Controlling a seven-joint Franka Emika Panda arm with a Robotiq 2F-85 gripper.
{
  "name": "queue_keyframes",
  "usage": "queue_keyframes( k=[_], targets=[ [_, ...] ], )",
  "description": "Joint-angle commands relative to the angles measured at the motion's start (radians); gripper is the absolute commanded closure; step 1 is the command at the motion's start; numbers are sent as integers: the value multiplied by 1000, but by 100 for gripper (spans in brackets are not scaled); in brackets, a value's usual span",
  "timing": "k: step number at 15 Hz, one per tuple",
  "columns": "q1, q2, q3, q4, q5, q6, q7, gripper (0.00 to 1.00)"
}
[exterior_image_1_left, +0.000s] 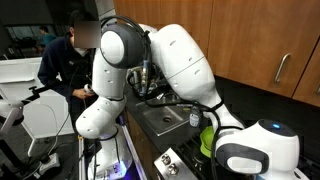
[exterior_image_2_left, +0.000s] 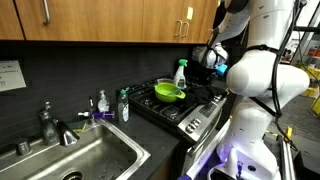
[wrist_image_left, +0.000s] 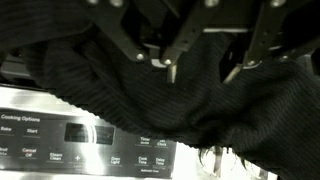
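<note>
As the gripper hangs over a dark ribbed cloth, its fingers stand spread, tips close against the fabric; whether they touch it cannot be told. The cloth fills the wrist view and drapes over the stove's control panel, which shows at 7 o'clock. In an exterior view, a green bowl sits on the stove, a spray bottle just beyond at 1 o'clock, and the sink lies at 8 o'clock.
</note>
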Motion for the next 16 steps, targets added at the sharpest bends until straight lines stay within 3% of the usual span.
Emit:
queue_keyframes(
  k=[1,4,16],
  targets=[
    [21,-10,-39,-16,-12,-14,24,18],
    [-4,42,-46,19,13,-48,14,1],
    [-115,199,14,153,87,-166,-14,0]
  ],
)
